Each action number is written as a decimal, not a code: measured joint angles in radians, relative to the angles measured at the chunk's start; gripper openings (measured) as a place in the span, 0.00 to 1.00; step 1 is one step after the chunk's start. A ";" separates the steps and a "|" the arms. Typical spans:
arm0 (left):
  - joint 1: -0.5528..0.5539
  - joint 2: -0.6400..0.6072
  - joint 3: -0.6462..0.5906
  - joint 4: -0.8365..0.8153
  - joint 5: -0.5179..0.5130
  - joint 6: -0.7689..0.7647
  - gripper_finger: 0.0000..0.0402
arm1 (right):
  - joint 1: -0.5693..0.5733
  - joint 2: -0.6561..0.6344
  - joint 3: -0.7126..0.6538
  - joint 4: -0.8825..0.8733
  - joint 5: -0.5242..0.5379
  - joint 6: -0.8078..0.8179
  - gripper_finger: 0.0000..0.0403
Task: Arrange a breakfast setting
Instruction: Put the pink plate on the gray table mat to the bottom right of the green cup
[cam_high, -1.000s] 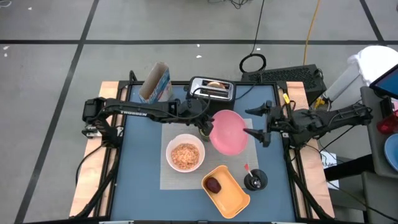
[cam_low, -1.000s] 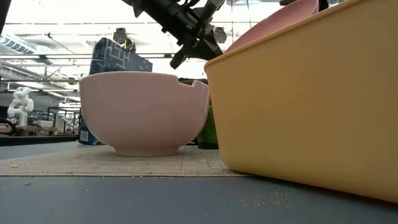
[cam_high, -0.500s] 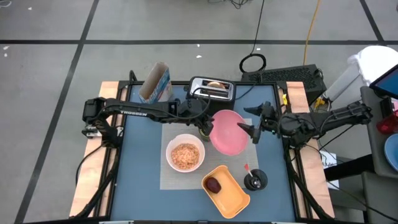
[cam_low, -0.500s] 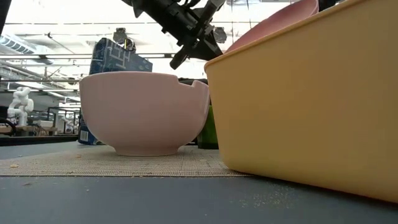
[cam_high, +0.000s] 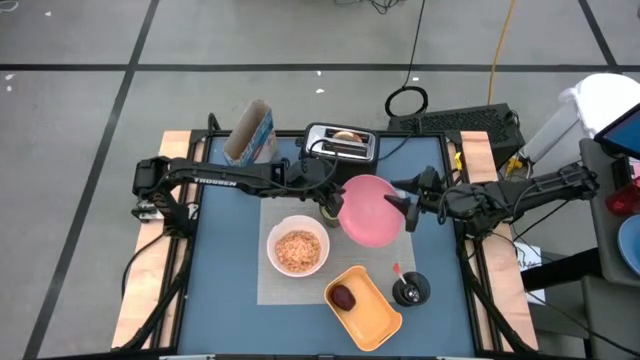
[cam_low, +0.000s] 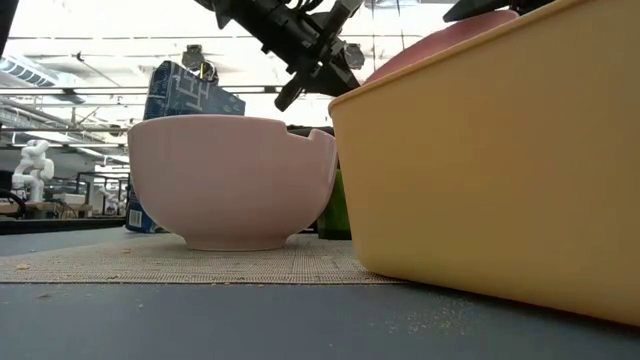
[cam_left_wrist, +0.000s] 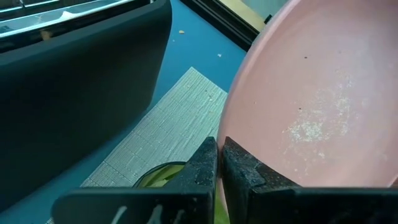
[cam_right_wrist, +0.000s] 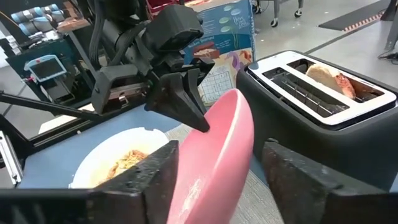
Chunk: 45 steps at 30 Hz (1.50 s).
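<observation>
The pink plate (cam_high: 368, 212) is held tilted above the grey placemat (cam_high: 285, 290) by my left gripper (cam_high: 337, 196), which is shut on it. My right gripper (cam_high: 405, 203) is open at the plate's opposite rim (cam_right_wrist: 219, 146), one finger on each side; I cannot tell whether they touch it. The pale-green cup (cam_left_wrist: 163, 177) stands on the placemat under my left gripper. The white bowl (cam_high: 297, 250), filled with cereal, stands on the placemat. The toasted bread (cam_right_wrist: 323, 74) sticks up from the toaster (cam_high: 340, 144). My left gripper pinches the plate's rim (cam_left_wrist: 231, 144) between its two shut fingers, on the side toward the table's left. The fingers come slanting from the left and above. The plate is tilted moderately, its face still mostly up, above the placemat and the cup.
An orange tray (cam_high: 362, 306) with a dark fruit lies at the near edge and fills the right of the low view (cam_low: 490, 170). A cereal box (cam_high: 250, 134) stands at the far left, and a black round object (cam_high: 410, 289) lies near the tray.
My right gripper has moved toward the table's left, up to the plate's right rim, and its fingers now stand on either side of that rim. My left gripper and the plate have kept about where they were.
</observation>
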<state>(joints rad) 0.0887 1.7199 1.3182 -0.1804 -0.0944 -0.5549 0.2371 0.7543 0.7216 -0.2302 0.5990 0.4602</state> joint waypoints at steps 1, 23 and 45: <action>0.000 0.000 0.000 0.002 0.000 0.000 0.04 | 0.000 0.000 0.000 0.000 0.000 0.000 0.52; -0.010 0.000 -0.001 0.001 0.013 -0.007 0.08 | -0.002 0.000 0.000 -0.047 0.025 -0.001 0.11; -0.018 -0.002 -0.001 -0.026 0.046 -0.026 0.08 | 0.000 0.000 0.000 -0.038 0.000 0.000 0.12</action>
<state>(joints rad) 0.0711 1.7184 1.3170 -0.2061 -0.0486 -0.5811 0.2367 0.7547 0.7216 -0.2684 0.5995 0.4599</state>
